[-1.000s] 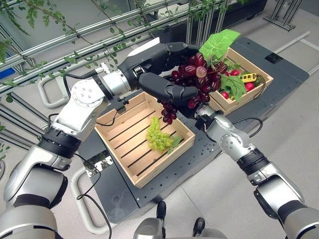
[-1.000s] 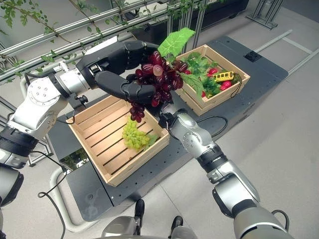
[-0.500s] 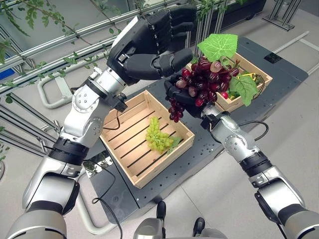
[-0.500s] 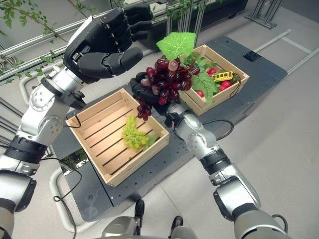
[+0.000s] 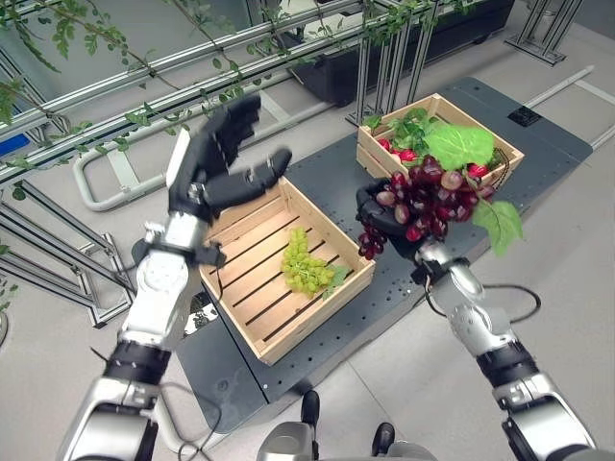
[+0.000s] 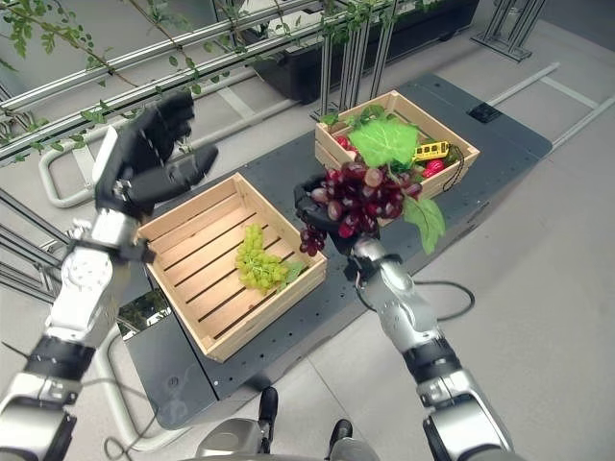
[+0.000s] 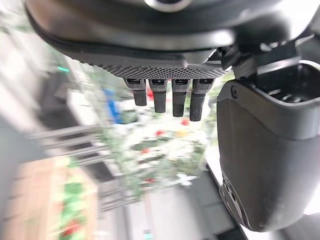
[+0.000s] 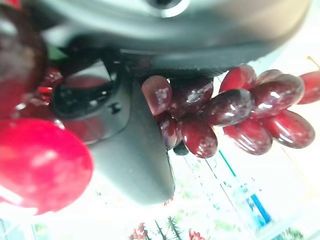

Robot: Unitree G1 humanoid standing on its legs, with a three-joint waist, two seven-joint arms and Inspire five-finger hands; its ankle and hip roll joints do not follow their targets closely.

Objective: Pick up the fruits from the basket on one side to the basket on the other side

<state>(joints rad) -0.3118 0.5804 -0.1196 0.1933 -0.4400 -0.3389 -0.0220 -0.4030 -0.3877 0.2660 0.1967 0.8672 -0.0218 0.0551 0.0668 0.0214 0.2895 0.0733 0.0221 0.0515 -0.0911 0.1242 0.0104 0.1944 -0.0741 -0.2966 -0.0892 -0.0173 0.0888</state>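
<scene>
Two wooden crates stand on a dark perforated surface (image 5: 384, 288), one toward its left end and one at its far right corner. Left hand (image 5: 216, 168): raised above the surface's left end, beyond the far left corner of the left crate (image 5: 279, 279); fingers nearly straight and spread, thumb standing apart, nothing held. The left wrist view confirms the relaxed fingers with no object between them and the thumb. Left crate: slatted floor, holding a bunch of green grapes (image 5: 307, 264) that lies near the crate's middle, toward its right wall, with a small green leaf beside it. Right hand (image 5: 380, 213): held up over the middle of the surface, between the two crates and nearer its front edge, fingers curled around a bunch of dark red grapes (image 5: 423, 197). The bunch is clear of both crates; a short strand of berries hangs from its left end, one broad green leaf sits on top and another hangs at its right. In the right wrist view the red berries press against the palm and thumb. Right crate (image 6: 394, 130): contains green leaves, red fruits and a small yellow object (image 6: 430, 150).
</scene>
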